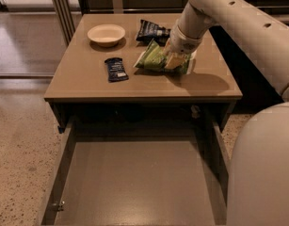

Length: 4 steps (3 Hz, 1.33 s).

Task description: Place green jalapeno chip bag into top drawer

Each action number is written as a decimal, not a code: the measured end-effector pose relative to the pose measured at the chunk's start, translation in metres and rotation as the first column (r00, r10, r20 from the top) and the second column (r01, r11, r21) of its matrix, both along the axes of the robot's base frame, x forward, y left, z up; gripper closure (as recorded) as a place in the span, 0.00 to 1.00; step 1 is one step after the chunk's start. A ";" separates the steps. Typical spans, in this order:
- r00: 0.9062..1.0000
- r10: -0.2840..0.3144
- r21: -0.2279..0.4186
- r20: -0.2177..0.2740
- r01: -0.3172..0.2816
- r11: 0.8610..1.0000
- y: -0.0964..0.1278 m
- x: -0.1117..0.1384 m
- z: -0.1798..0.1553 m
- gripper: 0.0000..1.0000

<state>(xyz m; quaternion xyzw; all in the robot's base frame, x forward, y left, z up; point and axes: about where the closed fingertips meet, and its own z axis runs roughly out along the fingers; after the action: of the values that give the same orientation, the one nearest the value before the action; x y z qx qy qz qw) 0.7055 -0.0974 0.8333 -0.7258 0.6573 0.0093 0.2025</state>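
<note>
The green jalapeno chip bag (pixel 153 59) lies on the brown table top (pixel 87 86), right of the middle. My gripper (pixel 174 60) comes down from the upper right and sits on the bag's right end, covering it. The top drawer (pixel 134 182) is pulled fully open below the table's front edge, and its flat grey-brown bottom holds nothing.
A dark navy chip bag (pixel 151 31) lies just behind the green bag. A small dark blue bar packet (pixel 116 69) lies to its left. A cream bowl (pixel 106 34) stands at the back left. My white arm (pixel 238 27) and body fill the right side.
</note>
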 end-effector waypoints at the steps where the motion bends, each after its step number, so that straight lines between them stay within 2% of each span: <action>1: 0.996 0.017 -0.006 0.088 -0.016 1.000 0.002 0.000 0.032 1.00; 2: 0.981 0.050 -0.005 0.188 -0.050 0.999 0.010 -0.012 0.073 1.00; 3: 0.961 0.077 0.003 0.264 -0.081 0.997 0.017 -0.034 0.108 1.00; 4: 0.952 0.078 0.021 0.295 -0.088 0.996 0.019 -0.058 0.124 1.00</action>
<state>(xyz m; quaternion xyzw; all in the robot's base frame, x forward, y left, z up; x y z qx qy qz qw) 0.6475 -0.0789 0.9569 -0.7425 0.5887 -0.0792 0.3097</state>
